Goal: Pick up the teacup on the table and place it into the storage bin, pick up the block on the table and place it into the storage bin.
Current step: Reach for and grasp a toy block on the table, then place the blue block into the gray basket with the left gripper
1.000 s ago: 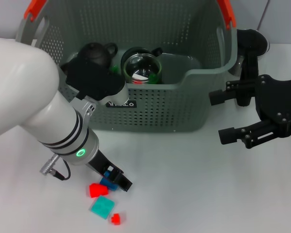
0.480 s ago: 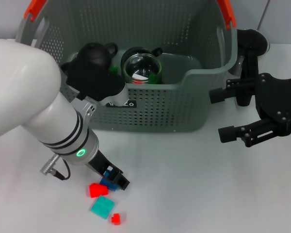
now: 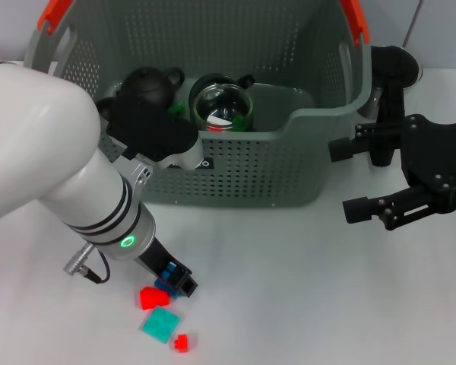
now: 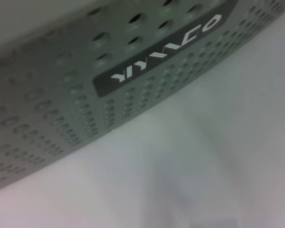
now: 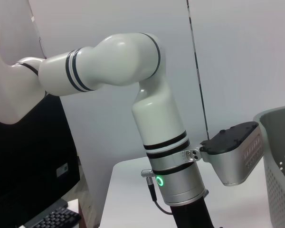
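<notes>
The grey-green storage bin (image 3: 243, 171) stands at the back of the table, and its black label (image 4: 166, 47) shows in the left wrist view. Inside it a glass teacup (image 3: 222, 106) with a green rim lies beside a black teapot (image 3: 148, 84). Blocks lie on the table in front of the bin: a red block (image 3: 148, 297), a teal block (image 3: 160, 325), a small red piece (image 3: 182, 342) and a blue block (image 3: 164, 286). My left gripper (image 3: 178, 281) is down at the table, right over the blue block. My right gripper (image 3: 351, 180) hovers open and empty to the right of the bin.
The bin's orange-red handle ends (image 3: 55, 14) rise at its top corners. My bulky white left arm (image 3: 45, 160) covers the table's left side and part of the bin's front wall. The right wrist view shows that arm (image 5: 156, 123) and a bin edge (image 5: 280, 156).
My left gripper has come down a little and is closing on the blue block beside the red one. The right arm has not moved.
</notes>
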